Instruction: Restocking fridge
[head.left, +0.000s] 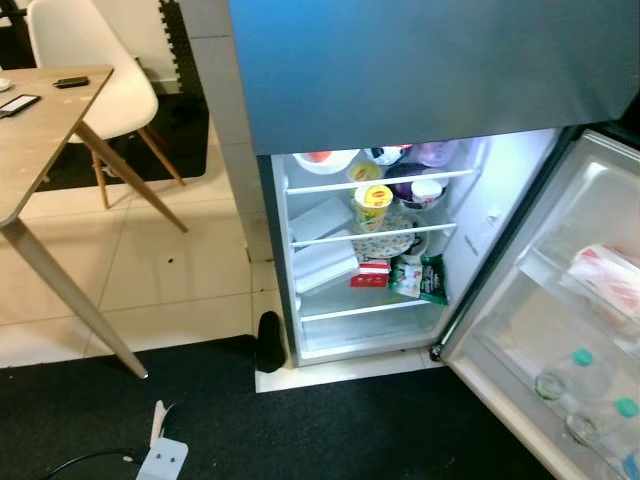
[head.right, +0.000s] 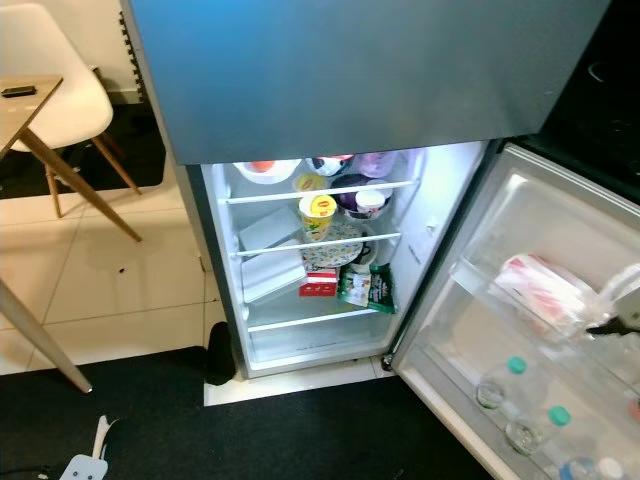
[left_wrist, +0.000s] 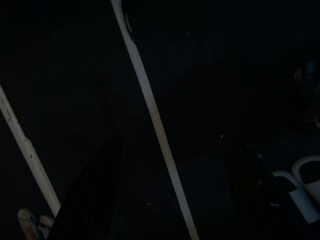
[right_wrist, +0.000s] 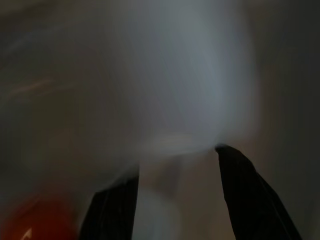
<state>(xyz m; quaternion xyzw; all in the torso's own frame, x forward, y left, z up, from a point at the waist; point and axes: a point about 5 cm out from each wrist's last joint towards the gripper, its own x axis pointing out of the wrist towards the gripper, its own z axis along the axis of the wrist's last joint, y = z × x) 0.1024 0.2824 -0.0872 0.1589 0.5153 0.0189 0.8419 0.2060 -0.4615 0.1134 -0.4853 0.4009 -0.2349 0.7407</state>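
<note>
Fridge (head.left: 520, 70) stands open before me, three glass shelves loaded; one yellow tub (head.left: 373, 205) sits mid-shelf. Door rack (head.right: 470, 385) carries three capped bottles (head.right: 492, 385). My right gripper (right_wrist: 175, 165) has fingers parted against clear plastic (head.right: 615, 295). Left gripper (left_wrist: 170, 190): dim, but fingers parted and empty.

The right gripper (right_wrist: 175, 175) is seen with its two black fingers (right_wrist: 250, 195) spread apart, blurred pale translucent material lying between and just ahead of the tips. The left gripper (left_wrist: 170, 190) is held in deep shade, its dark fingers (left_wrist: 95, 200) parted.
</note>
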